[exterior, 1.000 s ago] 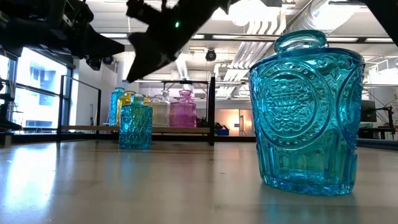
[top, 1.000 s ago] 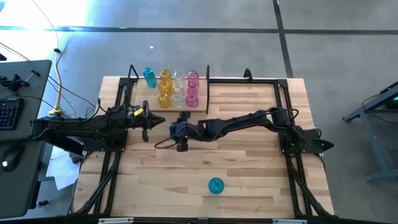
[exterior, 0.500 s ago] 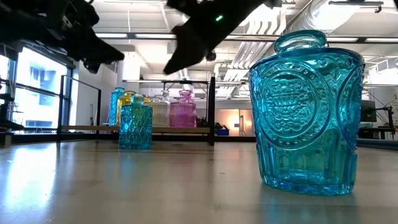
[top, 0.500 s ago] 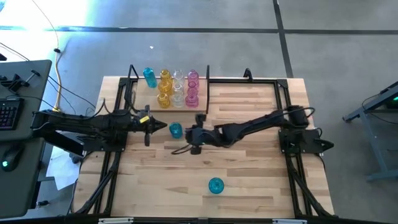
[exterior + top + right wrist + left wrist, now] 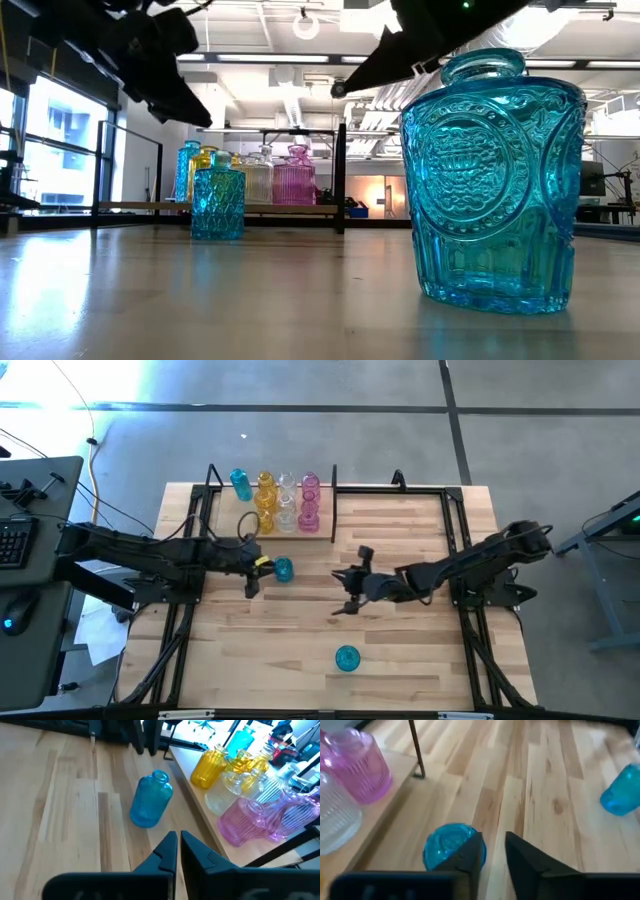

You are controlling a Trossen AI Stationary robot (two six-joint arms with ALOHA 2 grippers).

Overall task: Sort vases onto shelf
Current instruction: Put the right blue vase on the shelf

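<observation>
A teal-blue vase stands upright on its base on the table, in front of the shelf. My left gripper hovers just left of this vase, raised above it and open with nothing in the narrow gap. My right gripper is shut and empty, out toward the table's middle, pointing at the vase from the right. Several vases in blue, yellow, clear and pink stand on the shelf. Another teal vase stands near the table's front edge.
The shelf's black upright posts rise at its corners, close to the standing vase. Black frame rails run along the table's left and right sides. Bare wood lies between the two teal vases and right of the shelf.
My right gripper has drawn back from the teal vase toward the table's right edge, leaving it standing upright where it was. My left gripper has reached toward the right and tipped down, coming up beside that vase.
</observation>
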